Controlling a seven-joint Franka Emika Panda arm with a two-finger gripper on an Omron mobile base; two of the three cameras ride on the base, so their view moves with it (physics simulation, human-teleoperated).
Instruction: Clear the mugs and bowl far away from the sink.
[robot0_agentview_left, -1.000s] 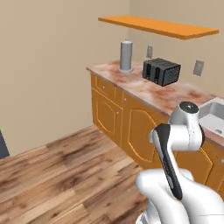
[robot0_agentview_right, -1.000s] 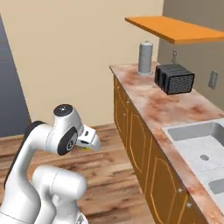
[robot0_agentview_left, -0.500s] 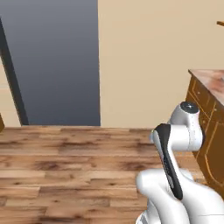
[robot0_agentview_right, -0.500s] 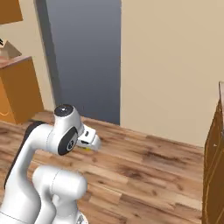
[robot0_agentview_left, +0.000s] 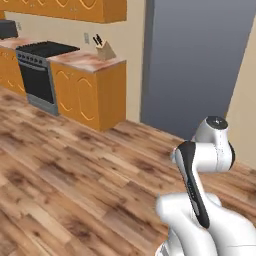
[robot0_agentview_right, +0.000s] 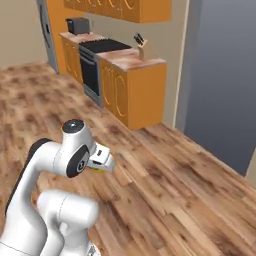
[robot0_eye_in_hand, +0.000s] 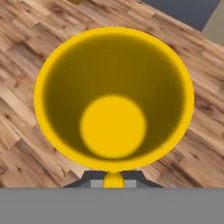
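Even, soft light (slightly blurred)

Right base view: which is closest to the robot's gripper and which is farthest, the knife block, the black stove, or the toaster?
From the gripper, low by the arm:
1. Knife block, on the near end of the counter.
2. Black stove, just behind that counter.
3. Toaster, on the far counter past the stove.

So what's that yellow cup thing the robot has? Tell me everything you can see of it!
It is a mug, seen from straight above its mouth in the hand view. The rim is a bright yellow ring, the inner wall is darker and shaded, and the flat round bottom is bright yellow. It looks smooth and is empty. The gripper is shut on a narrow yellow piece sticking out below its near rim, likely the handle. It hangs in the air above the wooden floor, touching nothing else. Its outside is hidden.
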